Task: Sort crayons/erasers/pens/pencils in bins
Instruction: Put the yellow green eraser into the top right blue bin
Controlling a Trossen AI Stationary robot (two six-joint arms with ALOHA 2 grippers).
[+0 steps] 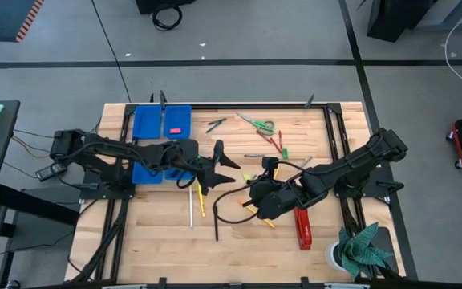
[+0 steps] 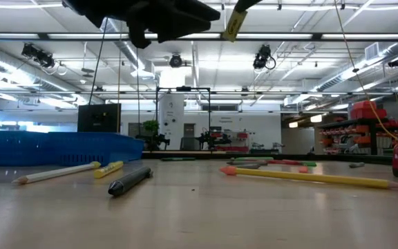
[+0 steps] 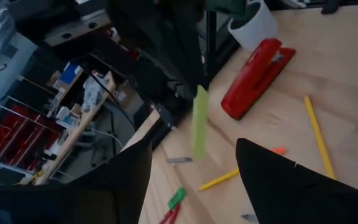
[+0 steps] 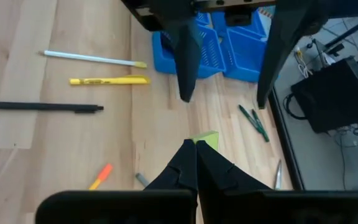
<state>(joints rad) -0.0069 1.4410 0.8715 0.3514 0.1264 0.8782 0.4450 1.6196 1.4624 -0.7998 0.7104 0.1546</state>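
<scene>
Clearance first: both of my grippers hang in the air above the wooden table (image 1: pixel 239 249), to the stapler side of the bins (image 1: pixel 147 120), with pens and pencils on the wood beneath them. My left gripper (image 4: pixel 224 96) stands just off the bins' edge with its two fingers spread wide and nothing between them. My right gripper (image 4: pixel 196 144) faces it from farther off, tips pinched together on a short yellow-green stick (image 4: pixel 207 140).

The stick's free end points toward the gap between the left fingers; in the left wrist view the stick (image 3: pixel 199 121) hangs upright under the right gripper, apart from both left fingers. From the low view it sits high over the table, clear of everything lying there. It is stubby, flat-sided in look, plain in colour; I cannot tell its markings.

On the table beyond the bins' near edge lie a white pencil (image 4: pixel 92 58), a yellow pencil (image 4: pixel 107 80) and a black pen (image 4: pixel 42 107), side by side and apart. One bin holds a pink eraser (image 1: pixel 176 128). A red stapler (image 1: pixel 302 226) lies well away from the bins, past my right gripper.
</scene>
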